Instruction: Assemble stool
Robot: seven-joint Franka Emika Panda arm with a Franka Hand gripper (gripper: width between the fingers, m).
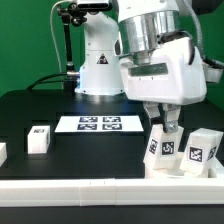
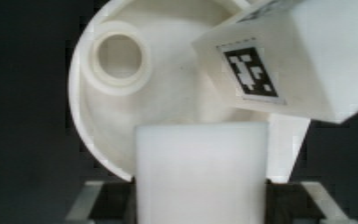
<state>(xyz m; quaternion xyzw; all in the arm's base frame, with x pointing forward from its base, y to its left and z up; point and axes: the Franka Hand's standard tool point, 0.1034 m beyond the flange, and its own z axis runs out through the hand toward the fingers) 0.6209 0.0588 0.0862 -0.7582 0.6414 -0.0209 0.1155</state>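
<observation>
My gripper (image 1: pixel 170 124) is down at the exterior view's right, shut on a white leg block (image 1: pixel 164 148) that carries a tag. In the wrist view the gripper (image 2: pixel 202 203) clamps this plain white leg (image 2: pixel 201 165) between its dark fingers (image 2: pixel 108 200). Below the leg lies the round white seat disc (image 2: pixel 131 100) with a round socket (image 2: pixel 114 58) facing up. A second tagged leg block (image 2: pixel 279 62) lies tilted across the disc's edge; it stands right of the held leg in the exterior view (image 1: pixel 203 150). The disc is mostly hidden in the exterior view.
The marker board (image 1: pixel 99 123) lies flat at mid-table. Another tagged leg block (image 1: pixel 39 139) stands at the exterior view's left, and a further white piece (image 1: pixel 2 152) is cut off by the left edge. The robot base (image 1: pixel 100 60) stands behind.
</observation>
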